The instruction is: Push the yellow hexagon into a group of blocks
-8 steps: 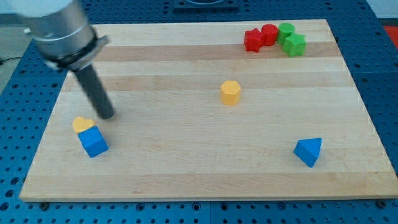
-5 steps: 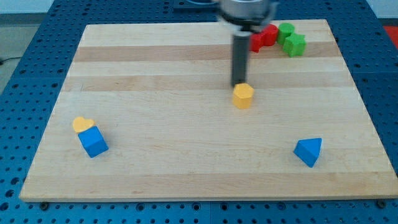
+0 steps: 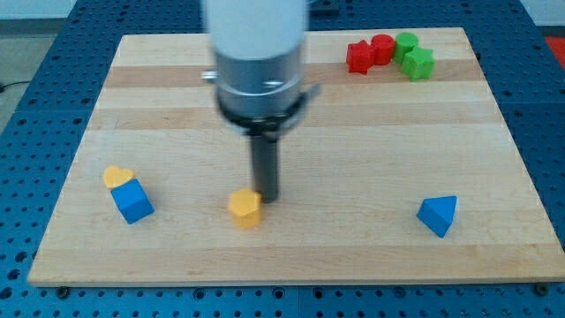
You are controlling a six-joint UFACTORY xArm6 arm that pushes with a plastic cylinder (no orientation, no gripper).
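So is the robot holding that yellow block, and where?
No, nothing is held. My tip only pushes: it sits against the upper right side of the yellow hexagon.

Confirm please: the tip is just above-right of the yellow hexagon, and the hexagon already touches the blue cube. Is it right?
Not quite. In the camera view the yellow hexagon stands apart from the blue cube, with bare board between them. My tip is indeed just above-right of the hexagon.

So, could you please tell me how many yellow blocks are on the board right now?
2. The yellow hexagon sits near the view's bottom centre, just left of my tip. The yellow heart-like block is at the view's left, touching the blue cube. The arm might hide others.
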